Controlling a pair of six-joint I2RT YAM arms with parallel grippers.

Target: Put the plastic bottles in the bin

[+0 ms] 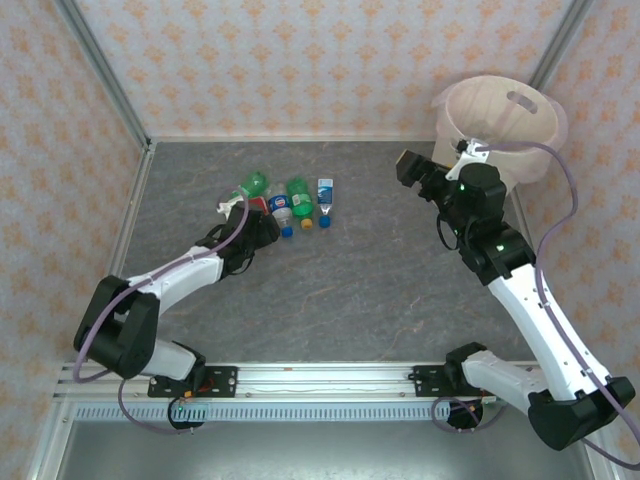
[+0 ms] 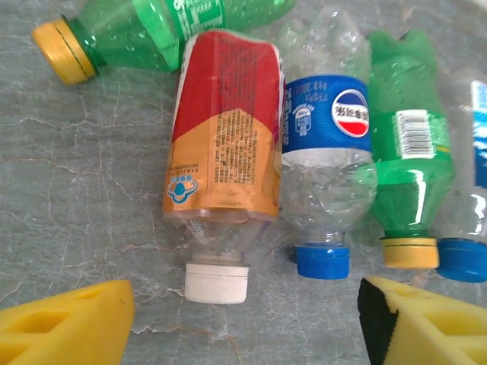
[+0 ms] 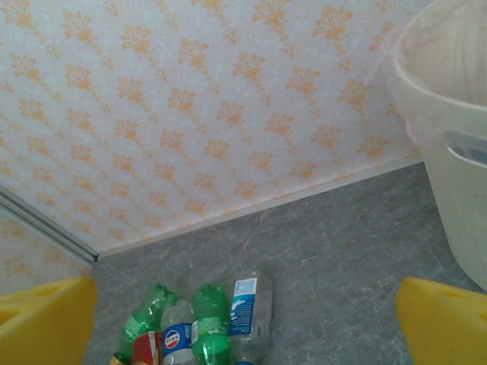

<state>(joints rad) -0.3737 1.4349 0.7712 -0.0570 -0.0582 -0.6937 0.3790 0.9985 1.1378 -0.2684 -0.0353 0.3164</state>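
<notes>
You are inspecting five small crushed plastic bottles [image 1: 288, 200] lying in a tight cluster on the grey marbled tabletop [image 1: 350, 300], at about 11 o'clock from its centre in the top view. The large round pale pink-cream plastic bin [image 1: 480, 128] is standing in the far corner at about 1 o'clock, well apart from them. You cannot tell whether anything is lying inside it.

The left gripper [image 2: 247, 318] is hovering at the near edge of the cluster. Its yellow fingers [image 2: 68, 327] are standing spread and are pinching nothing. At 12 o'clock from the gap, the clear bottle with a red-and-orange label and white cap [image 2: 221, 152] is lying with its cap towards the fingers, not touching them. At its 3 o'clock side, the clear blue-labelled bottle with a blue cap [image 2: 327, 144] is touching it, then comes a green bottle with a yellow cap [image 2: 411, 144]. A second green yellow-capped bottle [image 2: 167, 30] is lying crosswise at the far end.

The right gripper [image 1: 408, 166] is hanging near the bin, at its 8 o'clock. Its fingers are spread wide and are holding nothing.
</notes>
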